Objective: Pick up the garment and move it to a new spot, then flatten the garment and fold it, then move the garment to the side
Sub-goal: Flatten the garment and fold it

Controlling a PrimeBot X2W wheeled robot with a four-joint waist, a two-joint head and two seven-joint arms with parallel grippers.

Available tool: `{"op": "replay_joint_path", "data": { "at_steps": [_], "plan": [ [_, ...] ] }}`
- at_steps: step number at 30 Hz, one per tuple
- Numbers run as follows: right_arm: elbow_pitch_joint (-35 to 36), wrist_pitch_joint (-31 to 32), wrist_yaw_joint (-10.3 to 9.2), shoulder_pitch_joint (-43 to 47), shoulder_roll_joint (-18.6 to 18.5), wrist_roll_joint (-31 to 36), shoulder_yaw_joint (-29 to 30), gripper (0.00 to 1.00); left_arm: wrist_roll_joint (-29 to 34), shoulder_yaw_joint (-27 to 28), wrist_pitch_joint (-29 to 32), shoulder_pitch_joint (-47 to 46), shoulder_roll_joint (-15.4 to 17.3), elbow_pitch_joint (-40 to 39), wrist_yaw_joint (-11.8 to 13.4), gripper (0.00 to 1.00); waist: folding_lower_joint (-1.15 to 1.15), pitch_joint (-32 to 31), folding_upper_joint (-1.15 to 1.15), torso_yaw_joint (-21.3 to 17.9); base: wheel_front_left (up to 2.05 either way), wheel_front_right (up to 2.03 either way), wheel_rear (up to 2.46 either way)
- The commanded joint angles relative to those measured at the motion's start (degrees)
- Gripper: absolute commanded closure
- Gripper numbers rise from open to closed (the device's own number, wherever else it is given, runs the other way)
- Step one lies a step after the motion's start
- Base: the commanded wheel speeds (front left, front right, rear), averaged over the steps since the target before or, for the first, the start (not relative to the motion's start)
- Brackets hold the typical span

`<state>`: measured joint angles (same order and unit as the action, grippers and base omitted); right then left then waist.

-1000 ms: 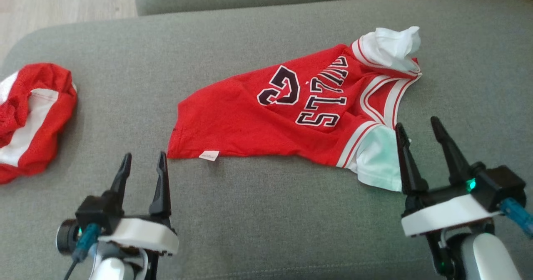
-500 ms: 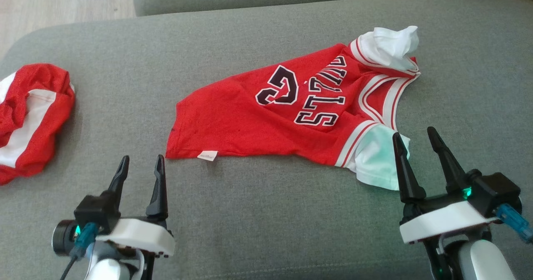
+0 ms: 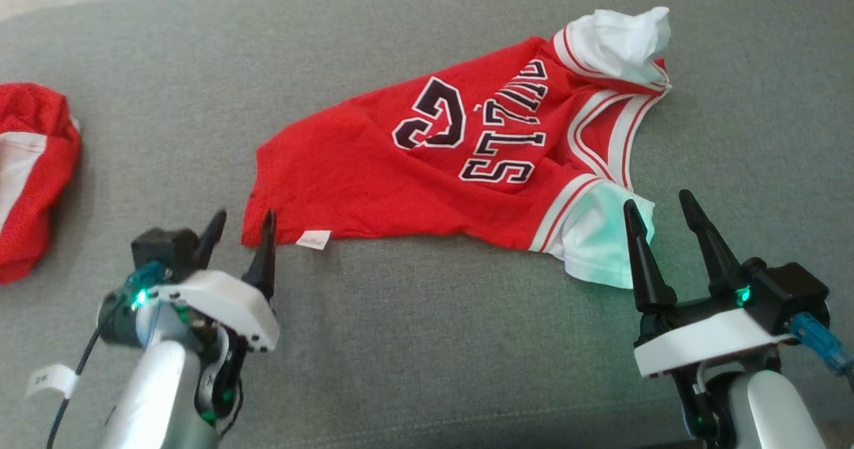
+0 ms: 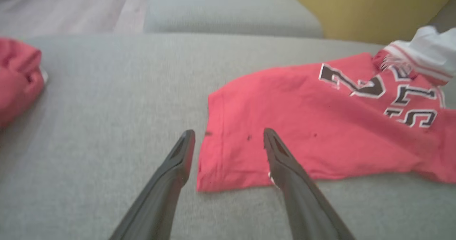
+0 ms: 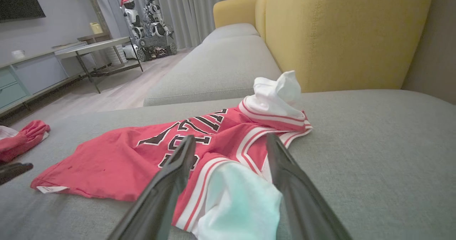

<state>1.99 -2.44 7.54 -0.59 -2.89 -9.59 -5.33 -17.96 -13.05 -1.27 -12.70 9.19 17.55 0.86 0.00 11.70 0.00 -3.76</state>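
A: Where is the jersey (image 3: 427, 169)?
B: Centre frame, lying on the grey cushion (image 3: 427, 342).
A: The grippers?
B: Left gripper (image 3: 244, 217), lower left, spread by its hem corner; right gripper (image 3: 656, 199), lower right, spread by the white sleeve (image 3: 600, 242); both empty.

Matt mesh-cloth jersey (image 3: 413, 169); woven sofa (image 3: 427, 342).

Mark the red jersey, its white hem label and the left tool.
red jersey (image 3: 333, 172), head view, plain red cloth left of the number.
white hem label (image 3: 313, 239), head view, middle of the label.
left tool (image 3: 244, 217), head view, midway between its two fingertips.
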Motion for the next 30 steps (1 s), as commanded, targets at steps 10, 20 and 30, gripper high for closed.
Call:
{"op": "replay_joint_path", "data": {
  "at_steps": [10,20,30],
  "plan": [
    [-0.7,-0.28,-0.05,-0.75,0.0,-1.98,-1.06,0.0,-4.23,2.93,1.65,-4.6,0.97,8.44,-2.57,0.0,0.0,1.6,0.0,-1.84,0.0,0.0,0.0],
    [-4.57,2.75,-0.05,2.81,0.01,-2.71,1.11,0.0,-3.91,2.45,-0.75,-6.24,1.74,11.59,-3.1,1.0,0.0,1.47,0.0,-2.33,0.0,0.0,0.0],
    [-14.25,1.26,-0.05,-0.2,0.01,-5.0,-0.72,0.0,-3.76,1.85,-2.49,-7.15,1.9,11.76,-2.91,1.0,0.0,2.18,0.0,-1.85,0.0,0.0,0.0]
  ]
}}
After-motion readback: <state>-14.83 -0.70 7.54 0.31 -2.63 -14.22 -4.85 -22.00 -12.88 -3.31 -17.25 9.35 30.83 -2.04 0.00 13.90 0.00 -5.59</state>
